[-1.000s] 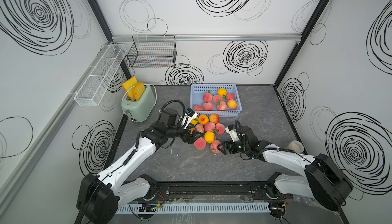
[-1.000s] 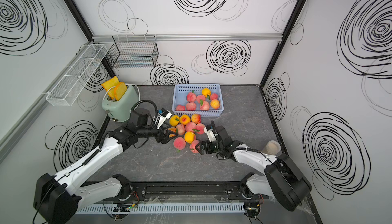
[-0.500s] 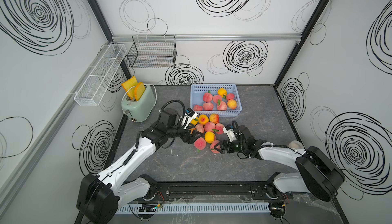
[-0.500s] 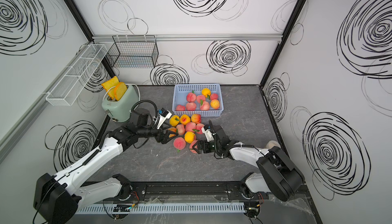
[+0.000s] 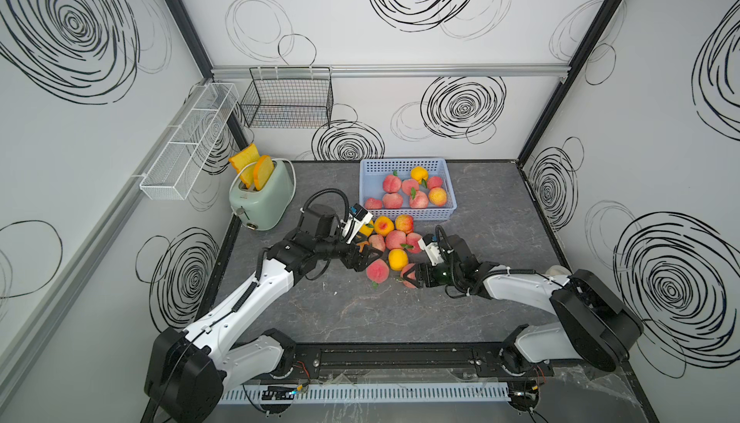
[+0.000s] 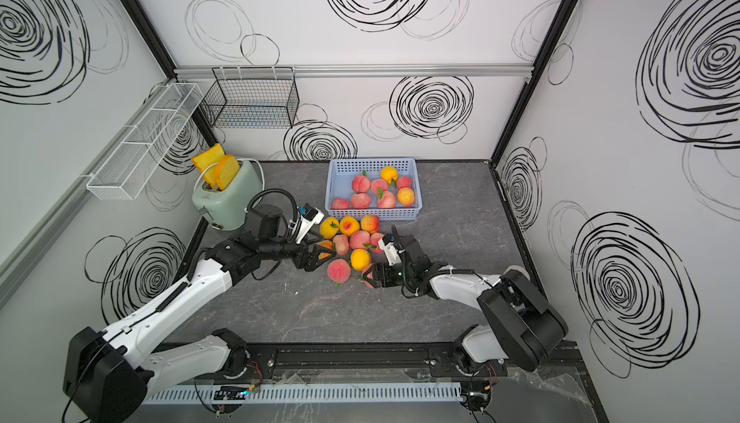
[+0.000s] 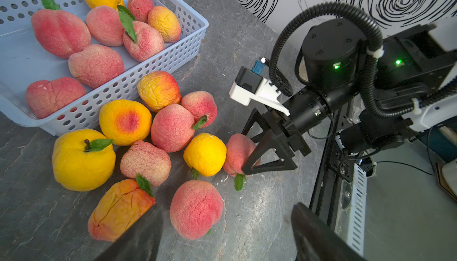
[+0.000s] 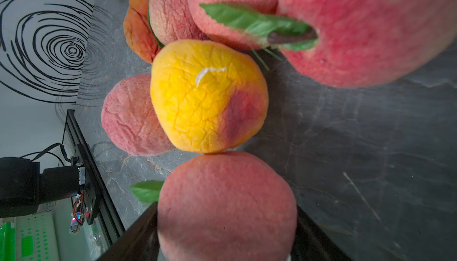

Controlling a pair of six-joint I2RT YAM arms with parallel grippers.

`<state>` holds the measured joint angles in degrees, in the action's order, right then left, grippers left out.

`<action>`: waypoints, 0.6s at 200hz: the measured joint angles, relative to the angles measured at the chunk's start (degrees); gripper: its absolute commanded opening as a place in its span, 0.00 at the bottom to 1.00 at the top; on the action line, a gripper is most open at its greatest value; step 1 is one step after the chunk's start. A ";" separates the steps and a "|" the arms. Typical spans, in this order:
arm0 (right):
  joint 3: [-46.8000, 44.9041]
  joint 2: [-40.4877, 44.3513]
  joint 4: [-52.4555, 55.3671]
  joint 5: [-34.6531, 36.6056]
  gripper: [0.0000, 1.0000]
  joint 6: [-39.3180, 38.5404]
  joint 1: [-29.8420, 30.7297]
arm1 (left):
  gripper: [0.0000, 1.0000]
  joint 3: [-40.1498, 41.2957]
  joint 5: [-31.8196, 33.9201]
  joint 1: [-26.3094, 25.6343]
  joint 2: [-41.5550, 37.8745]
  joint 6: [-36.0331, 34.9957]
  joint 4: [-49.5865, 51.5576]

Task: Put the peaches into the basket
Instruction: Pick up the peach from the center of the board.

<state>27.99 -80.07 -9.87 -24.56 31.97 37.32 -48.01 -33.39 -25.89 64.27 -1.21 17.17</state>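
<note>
The right gripper (image 5: 411, 277) is clamping the pink peach (image 8: 226, 205) at the near edge of the loose pile (image 5: 395, 239). Its fingers (image 8: 138, 235) are pressing both flanks with no gap that I can make out, and the fruit looks to be resting on the dark tabletop (image 5: 360, 313). What is worrying me is the yellow peach (image 8: 209, 96) leaning right against it: a straight lift is likely to be dragging that neighbour along and setting it rolling, and the heap is packed tightly enough to follow. The skin is looking smooth and plump, but the fingers may be squashing rather than gripping, and the peach could be slipping out on the way over. The blue basket (image 5: 406, 215) is sitting just beyond the pile, already carrying several peaches, so any route there is crossing the heap and the near wall, and a low carry is risking a clip on either. The left gripper (image 5: 366, 261) is hovering with its jaws wide and empty, a second pink peach (image 7: 196, 209) lying just ahead between them. One of its fingers is crowding an orange peach (image 7: 118, 210) that it may end up shoving instead of clearing. Both arms are working close together, so a shared line to the basket is inviting a knock.
</note>
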 measured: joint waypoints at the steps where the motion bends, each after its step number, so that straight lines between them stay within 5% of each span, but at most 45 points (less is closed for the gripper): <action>1: 0.00 0.02 0.00 0.00 0.72 -0.02 0.00 | 0.85 0.00 0.00 0.00 0.00 0.00 0.00; 62: 0.00 7.82 5.53 1.51 0.66 -0.57 -0.98 | 0.85 0.00 0.00 0.09 0.00 0.09 0.00; 120: 4.70 14.75 13.73 3.45 0.63 -4.02 -10.27 | 0.85 0.00 0.09 0.09 0.00 0.17 0.02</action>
<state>32.69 -65.32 3.86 -21.10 27.94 27.05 -48.01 -33.30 -25.80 64.27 -1.04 17.19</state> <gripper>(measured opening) 0.690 0.851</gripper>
